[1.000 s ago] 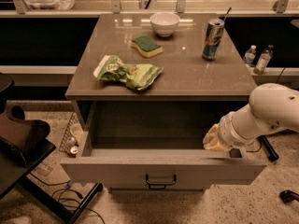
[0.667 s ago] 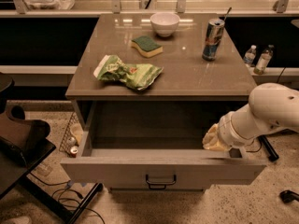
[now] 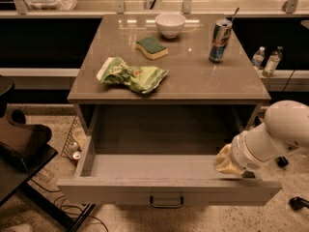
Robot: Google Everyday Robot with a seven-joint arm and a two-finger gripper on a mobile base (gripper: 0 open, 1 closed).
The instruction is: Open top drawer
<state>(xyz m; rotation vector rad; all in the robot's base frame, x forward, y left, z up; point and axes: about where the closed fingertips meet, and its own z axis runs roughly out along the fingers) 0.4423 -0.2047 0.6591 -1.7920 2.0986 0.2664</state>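
Note:
The top drawer (image 3: pixel 169 192) stands pulled far out from under the table, its grey inside (image 3: pixel 154 166) open to view and bare. Its flat front carries a small black bar handle (image 3: pixel 166 203) at the lower middle. My white arm (image 3: pixel 275 139) comes in from the right. My gripper (image 3: pixel 226 162) is at the drawer's right end, just over the front rim, well to the right of the handle. It looks like a pale, tan lump.
On the table top (image 3: pixel 193 76) lie a green chip bag (image 3: pixel 131 75), a green-and-yellow sponge (image 3: pixel 151 47), a white bowl (image 3: pixel 170 24) and a drink can (image 3: pixel 220 40). Two bottles (image 3: pixel 265 59) stand at the right. A dark chair (image 3: pixel 21 144) is at the left.

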